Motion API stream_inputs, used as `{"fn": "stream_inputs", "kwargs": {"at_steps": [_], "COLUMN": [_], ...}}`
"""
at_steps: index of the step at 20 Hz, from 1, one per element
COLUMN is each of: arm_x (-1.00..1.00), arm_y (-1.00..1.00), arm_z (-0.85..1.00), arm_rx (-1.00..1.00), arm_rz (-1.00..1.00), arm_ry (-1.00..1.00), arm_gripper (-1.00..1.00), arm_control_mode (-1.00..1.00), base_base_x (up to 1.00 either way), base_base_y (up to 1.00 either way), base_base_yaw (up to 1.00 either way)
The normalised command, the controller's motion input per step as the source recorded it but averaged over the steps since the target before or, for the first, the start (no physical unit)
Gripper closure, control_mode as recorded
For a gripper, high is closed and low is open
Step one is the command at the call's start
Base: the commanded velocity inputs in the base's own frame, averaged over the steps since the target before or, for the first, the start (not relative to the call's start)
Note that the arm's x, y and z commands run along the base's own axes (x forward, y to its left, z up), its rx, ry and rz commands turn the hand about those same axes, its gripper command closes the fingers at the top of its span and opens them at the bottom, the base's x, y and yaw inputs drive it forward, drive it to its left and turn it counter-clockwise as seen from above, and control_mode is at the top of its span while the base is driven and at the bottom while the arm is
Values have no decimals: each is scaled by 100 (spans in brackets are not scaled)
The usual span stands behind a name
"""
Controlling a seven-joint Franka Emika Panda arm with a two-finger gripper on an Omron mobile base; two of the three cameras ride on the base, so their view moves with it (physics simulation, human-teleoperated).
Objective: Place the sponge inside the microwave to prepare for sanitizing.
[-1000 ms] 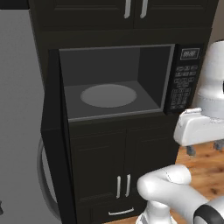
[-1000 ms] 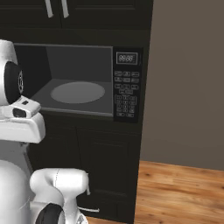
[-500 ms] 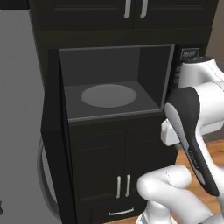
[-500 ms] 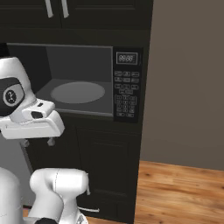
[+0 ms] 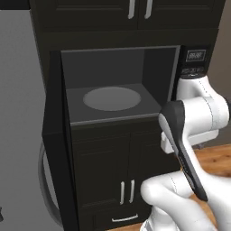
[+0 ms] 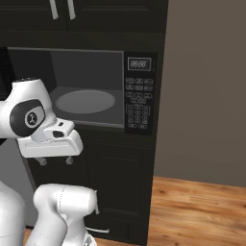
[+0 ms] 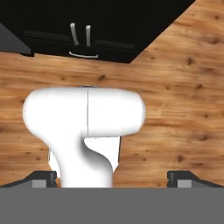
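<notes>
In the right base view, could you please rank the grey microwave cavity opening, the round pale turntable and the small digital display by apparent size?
1. Grey microwave cavity opening, largest.
2. Round pale turntable, which lies within the cavity.
3. Small digital display, smallest, above the button keypad.

The white arm (image 5: pixel 194 122) folds lower — its hand (image 6: pixel 50 144) now sits further below the microwave's (image 5: pixel 119 85) open mouth. It also swings further across the keypad side.

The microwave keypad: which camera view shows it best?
The right base view: the keypad and its display face the camera unobstructed. In the left base view the arm covers most buttons, leaving the display. The hand view looks at the wooden floor.
</notes>
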Motion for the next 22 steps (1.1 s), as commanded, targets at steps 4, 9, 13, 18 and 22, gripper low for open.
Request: {"fn": "stream_inputs", "kwargs": {"at_steps": [4,9,13,18,22], "arm_x": [0,-3,-5,0,0], "arm_y": [0,-1,-5,0,0], "arm_z": [0,-3,-2,0,0], "arm_rx": [0,0,1,0,0], "arm_rz": [0,0,-5,0,0], "arm_ry": [0,0,0,0,0], "arm_gripper": [-100,-100,-100,-100,-100], "arm_control_mode": [-100,-100,100,100,100], "base_base_x": [0,0,-7,0,0], "base_base_y": [0,0,-39,-71,-57], "base_base_yaw": [0,0,-42,-71,-74]}}
